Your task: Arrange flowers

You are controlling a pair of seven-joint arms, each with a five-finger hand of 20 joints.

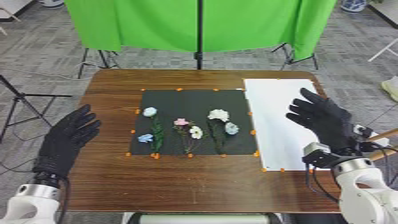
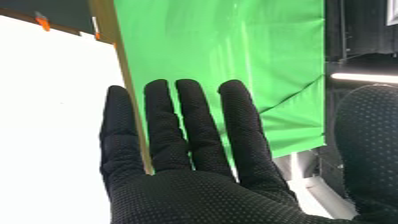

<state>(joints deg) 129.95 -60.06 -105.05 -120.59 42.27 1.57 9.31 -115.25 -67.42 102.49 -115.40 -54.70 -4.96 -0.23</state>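
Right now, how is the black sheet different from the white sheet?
The black sheet has flowers lying on it, while the white sheet has none that I can see. The black sheet is wider and shorter; the white sheet is narrower and longer. The black sheet is nearer the table's middle, and the white sheet is off to the right. Both lie flat, with orange bits at their edges.
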